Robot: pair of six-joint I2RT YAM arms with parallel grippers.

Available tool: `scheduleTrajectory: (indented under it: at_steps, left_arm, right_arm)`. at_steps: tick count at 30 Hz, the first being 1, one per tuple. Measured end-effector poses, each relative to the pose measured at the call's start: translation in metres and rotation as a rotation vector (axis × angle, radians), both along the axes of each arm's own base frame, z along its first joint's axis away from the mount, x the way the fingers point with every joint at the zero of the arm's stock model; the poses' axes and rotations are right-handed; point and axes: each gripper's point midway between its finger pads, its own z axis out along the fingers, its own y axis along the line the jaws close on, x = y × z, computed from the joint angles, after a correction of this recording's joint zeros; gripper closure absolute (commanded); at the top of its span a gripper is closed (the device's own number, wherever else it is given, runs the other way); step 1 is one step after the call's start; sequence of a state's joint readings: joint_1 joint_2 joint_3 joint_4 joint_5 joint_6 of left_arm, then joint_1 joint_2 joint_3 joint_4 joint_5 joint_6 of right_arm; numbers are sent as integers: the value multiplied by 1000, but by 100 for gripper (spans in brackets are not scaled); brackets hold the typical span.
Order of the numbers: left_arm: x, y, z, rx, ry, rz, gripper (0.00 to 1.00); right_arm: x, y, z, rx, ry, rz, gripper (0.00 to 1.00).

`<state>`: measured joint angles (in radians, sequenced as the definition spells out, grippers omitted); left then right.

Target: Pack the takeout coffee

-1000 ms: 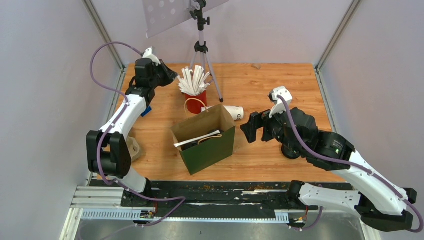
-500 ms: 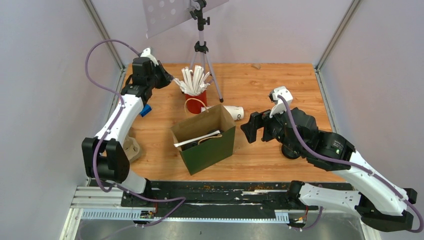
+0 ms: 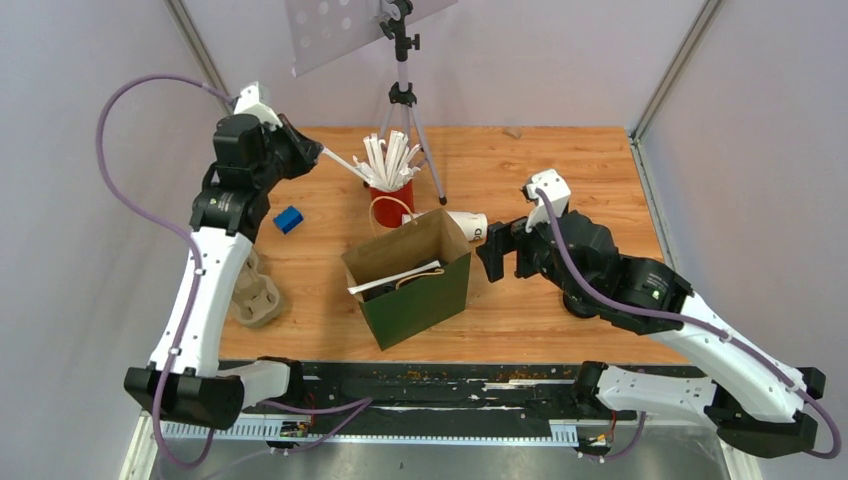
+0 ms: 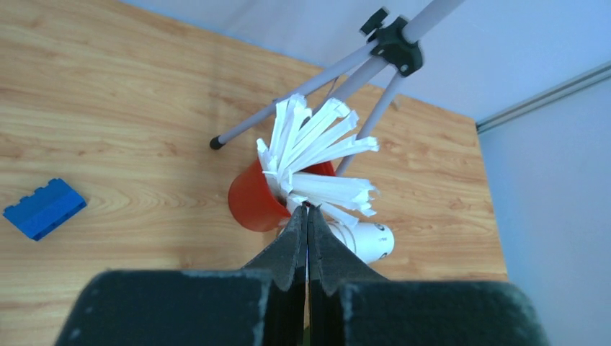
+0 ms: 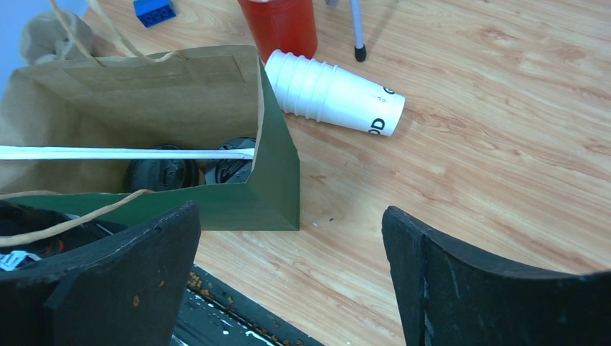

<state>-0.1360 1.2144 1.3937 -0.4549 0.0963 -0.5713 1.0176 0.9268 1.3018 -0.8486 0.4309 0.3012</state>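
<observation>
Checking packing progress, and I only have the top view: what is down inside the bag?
Observer: The right wrist view shows two round black lids deep in the bag, with a loose straw lying across above them.
Operator: Is the white cup behind the bag a single one?
Observer: No. Up close it is a stack of nested cups lying on its side.
Operator: Is the left hand gripping anything?
Observer: In the left wrist view, the left hand has its fingers pressed together, pinching a thin straw.
</observation>
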Motion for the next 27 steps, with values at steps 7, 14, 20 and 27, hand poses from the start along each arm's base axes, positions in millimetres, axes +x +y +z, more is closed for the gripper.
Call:
scheduleTrajectory:
  at_steps: [7,14,20,27]
  left_arm:
    - [-54,6,80,26,-66,-25,100]
    - [-130,0,161,7,-219,-123,100]
    - [-194,-27,196,-70,-310,-324,100]
    - [-241,-58,185,-164,-263,-569,100]
  right_arm:
    - [15,11,-5,-71,-9,-9,3]
    - [19,13,0,-20,-52,-20,3]
    - [33,10,-7,-61,-64,-49,2]
    - [94,-36,-15,-108,-30,-205,0]
